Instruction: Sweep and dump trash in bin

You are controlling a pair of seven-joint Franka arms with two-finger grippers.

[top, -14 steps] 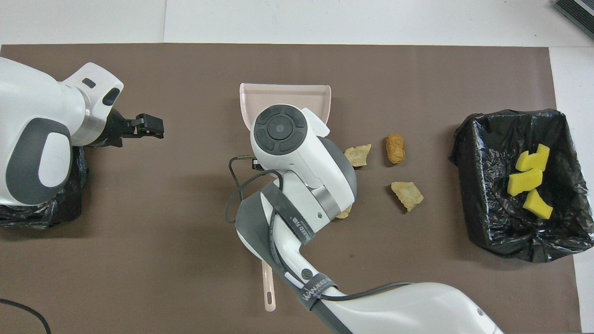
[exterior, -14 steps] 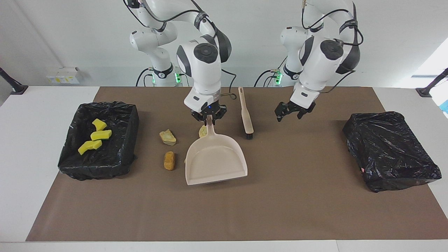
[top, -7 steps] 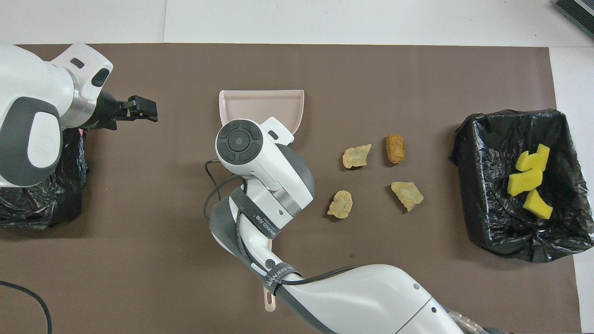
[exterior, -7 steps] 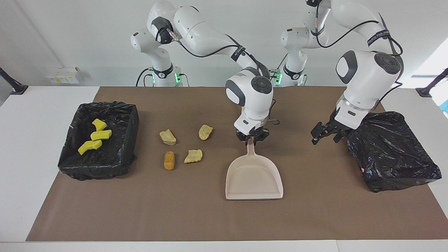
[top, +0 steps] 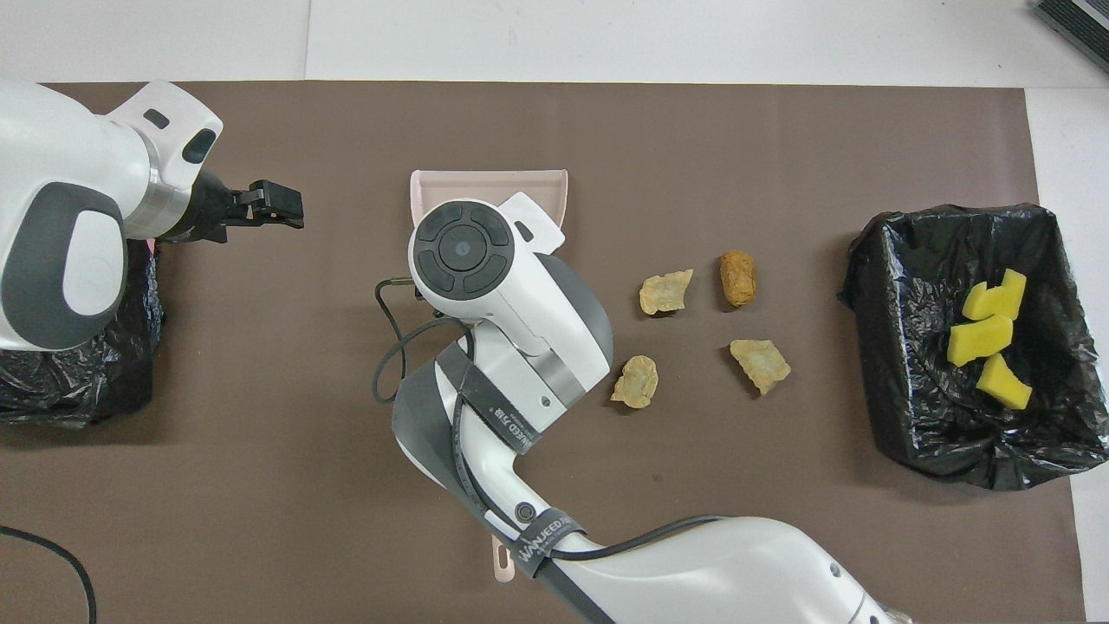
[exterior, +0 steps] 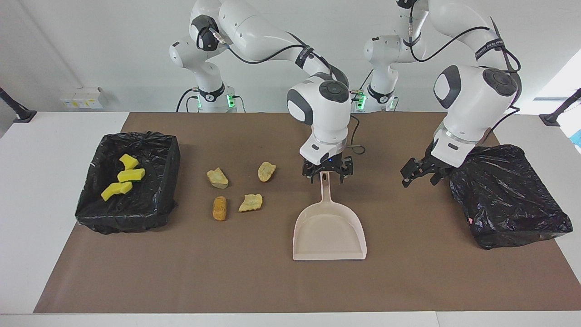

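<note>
1. You are looking at a white table (exterior: 41, 190) covered by a broad brown mat (exterior: 281, 281). A plain white wall stands at the robots' end.
2. Black stands sit at both ends of the table by the wall, and a small white box (exterior: 81, 97) with yellow marks rests near the wall at the right arm's end.
3. A bin lined with black plastic (exterior: 159, 190) sits at the right arm's end of the mat. Three yellow sponge pieces (exterior: 123, 175) lie inside it.
4. A second bin wrapped in black plastic (exterior: 508, 204) sits at the left arm's end of the mat.
5. Four scraps lie loose on the mat between the first bin and the dustpan: three tan chunks (exterior: 251, 202) and one orange-brown lump (exterior: 219, 208).
6. The pale dustpan (exterior: 329, 234) lies flat on the mat, its handle pointing toward the robots.
7. Your right gripper (exterior: 327, 174) hovers above the dustpan handle with its fingers spread apart to either side, no longer pinching it.
8. Your left gripper (exterior: 420, 171) hangs over the mat just beside the second bin, fingers apart and holding nothing.
9. A strap on the right arm carries white lettering (top: 548, 534); it seems to start "WANJEED", and you cannot read the rest.
</note>
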